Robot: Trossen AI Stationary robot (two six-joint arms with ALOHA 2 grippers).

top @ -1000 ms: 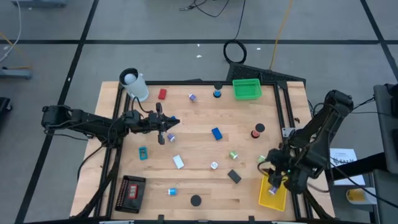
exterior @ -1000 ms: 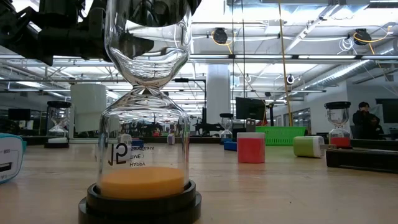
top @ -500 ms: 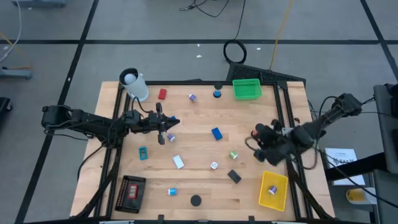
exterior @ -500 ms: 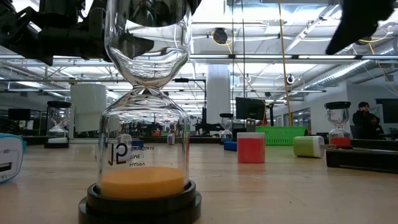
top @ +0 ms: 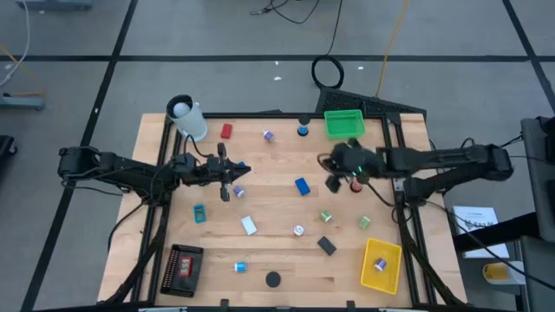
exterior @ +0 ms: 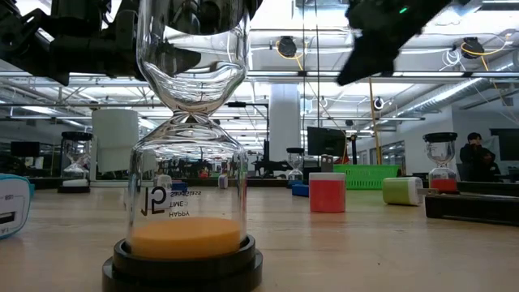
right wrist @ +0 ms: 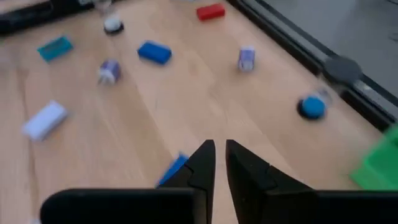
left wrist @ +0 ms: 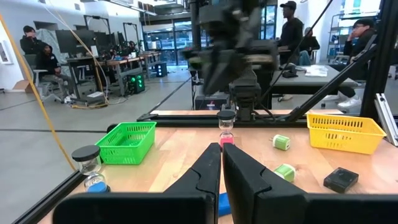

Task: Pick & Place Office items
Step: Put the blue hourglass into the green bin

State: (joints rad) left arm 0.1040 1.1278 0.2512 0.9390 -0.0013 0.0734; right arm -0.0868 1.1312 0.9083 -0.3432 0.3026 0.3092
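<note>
Yellow mesh tray [top: 381, 265] already held one piece, so sorting looked underway; other office items [top: 301, 185] lay scattered up the tabletop [top: 277, 212] from it. Right gripper [top: 333, 182], jaws nearly together and empty, hung far beyond the tray; left gripper [top: 227, 192], jaws together, waited farther off.

light: bright, even overhead | shadows: soft | blur: right wrist view smeared

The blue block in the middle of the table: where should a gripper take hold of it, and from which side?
Probably from straight above, jaws across its short width. The blue block lies flat on the table, elongated and slightly angled, with bare wood all round, so the long sides are free. The right gripper hangs closest.
</note>
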